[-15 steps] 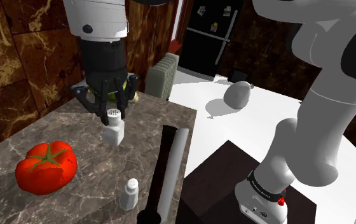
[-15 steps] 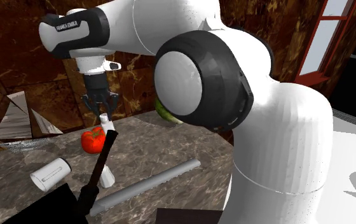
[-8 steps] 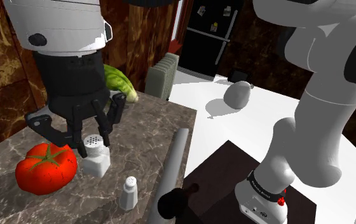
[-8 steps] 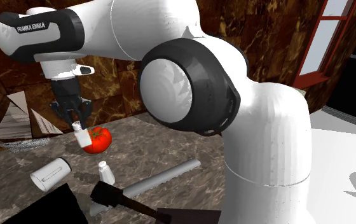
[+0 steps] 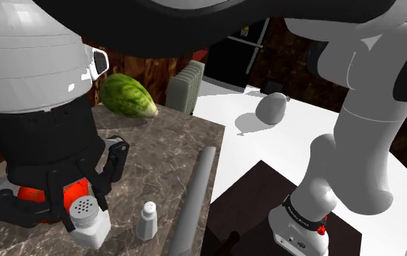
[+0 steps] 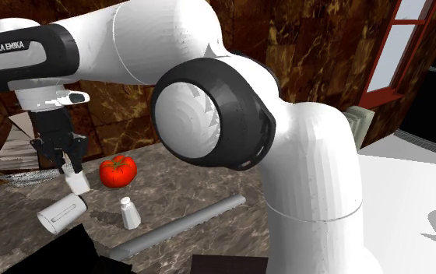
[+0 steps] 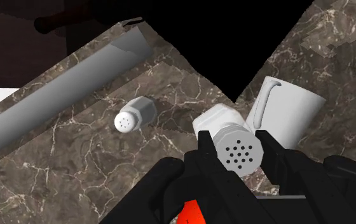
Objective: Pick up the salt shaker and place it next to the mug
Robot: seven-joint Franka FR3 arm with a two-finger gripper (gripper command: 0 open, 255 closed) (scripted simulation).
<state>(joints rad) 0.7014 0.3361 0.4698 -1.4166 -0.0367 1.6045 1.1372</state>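
**Ana:** Dark veined marble covers the counter (image 5: 167, 138) and brown stone the walls; where does the gripper (image 5: 78, 209) hang?

**Ben:** At 7 o'clock in the shoulder view and 9 o'clock in the second exterior view; its 2 black fingers (image 7: 203, 151) stand narrow, clasping the white salt shaker (image 7: 237, 149) just under its perforated cap, which faces the wrist camera.

**Ana:** And the mug (image 6: 61, 213)?

**Ben:** White, lying on its side on the counter; in the second exterior view it sits at 7 o'clock from the salt shaker, just beside it; whether the shaker's base touches the marble, I cannot tell.

**Ana:** What else is on that counter?

**Ben:** 1 smaller white shaker (image 5: 148, 220) stands upright at 3 o'clock from the held one in the shoulder view, apart from it; a red tomato (image 6: 117, 170) sits at 3 o'clock from the gripper in the second exterior view; a long grey rod (image 5: 195, 200) lies along the counter's edge; a green lettuce head (image 5: 127, 96) rests at 11 o'clock in the shoulder view.

**Ana:** Beyond the counter?

**Ben:** A ribbed radiator (image 5: 186, 86) and a black fridge (image 5: 238, 51), at 12 o'clock in the shoulder view.
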